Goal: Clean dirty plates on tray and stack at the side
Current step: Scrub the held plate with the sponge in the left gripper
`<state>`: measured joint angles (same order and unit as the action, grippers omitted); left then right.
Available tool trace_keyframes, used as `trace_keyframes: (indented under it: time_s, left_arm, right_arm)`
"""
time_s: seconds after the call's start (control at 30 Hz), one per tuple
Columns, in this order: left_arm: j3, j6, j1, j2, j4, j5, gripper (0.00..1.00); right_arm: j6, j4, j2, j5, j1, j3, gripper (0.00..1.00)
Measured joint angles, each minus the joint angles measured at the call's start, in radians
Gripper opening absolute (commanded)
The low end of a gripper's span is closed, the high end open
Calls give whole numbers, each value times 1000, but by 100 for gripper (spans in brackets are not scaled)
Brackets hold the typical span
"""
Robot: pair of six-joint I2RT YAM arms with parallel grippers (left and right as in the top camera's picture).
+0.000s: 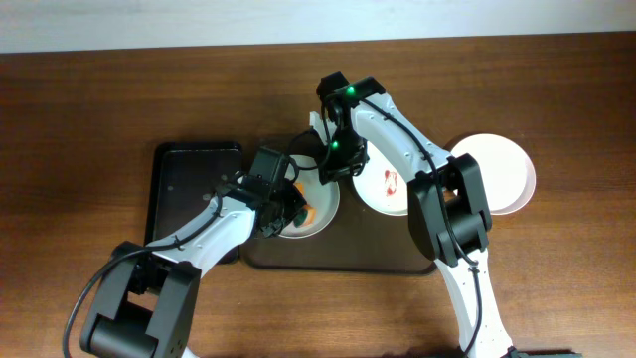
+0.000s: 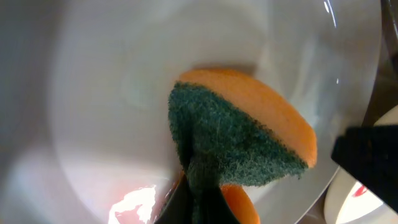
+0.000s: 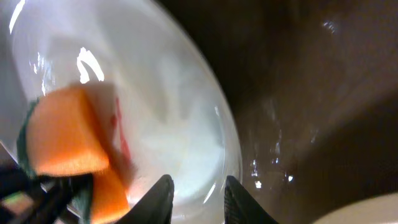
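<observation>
Left claw (image 1: pixel 293 211) is clamped on a sponge (image 1: pixel 311 213), orange with a green scrub face. The sponge is held bent over the left plate (image 1: pixel 326 204), green side facing the camera in the left wrist view. That plate sits at the left end of the brown tray (image 1: pixel 338 249), near the black tray (image 1: pixel 184 189) alongside.

Right claw (image 1: pixel 333 167) is at the far rim of the same plate. In the right wrist view its fingers (image 3: pixel 163 199) stand a narrow gap apart with the plate's rim running between them. Can't tell if they actually pinch it. In that view the left plate (image 3: pixel 174 112) shows a thin red streak next to the sponge (image 3: pixel 62 134), with bare brown tray (image 3: pixel 311 112) to the right.

Middle plate (image 1: pixel 378 194) is also on the brown tray, just right of the left plate, with a red smear in its centre. The right arm crosses over its right side. A bit of it shows at the lower right of the left wrist view (image 2: pixel 357 193), with the red mark visible.

Right plate (image 1: pixel 502 169) is plain white and off the tray, on the tabletop (image 1: pixel 556 288) just beside the tray's right end. The arm hides its left edge.

Left wrist close-up: sponge (image 2: pixel 242 137) is bent where the claw (image 2: pixel 196 199) grips it. The left plate (image 2: pixel 124 93) around it is mostly white, with a pinkish glare at the lower left.
</observation>
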<state>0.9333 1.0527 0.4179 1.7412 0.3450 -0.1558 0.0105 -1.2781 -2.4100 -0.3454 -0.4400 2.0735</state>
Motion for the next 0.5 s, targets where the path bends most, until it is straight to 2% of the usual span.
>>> trace_keyframes:
  time_s: [0.17, 0.27, 0.37, 0.5]
  left_arm:
    - [3, 0, 1, 0, 23, 23, 1]
    - [5, 0, 1, 0, 29, 30, 1]
    - [5, 0, 1, 0, 29, 31, 2]
    - [5, 0, 1, 0, 34, 34, 2]
  right_arm:
    - [43, -34, -3, 5, 13, 108, 44]
    - [38, -29, -3, 8, 40, 129, 45]
    - [39, -6, -3, 8, 52, 124, 52]
    - [39, 44, -4, 8, 47, 63, 54]
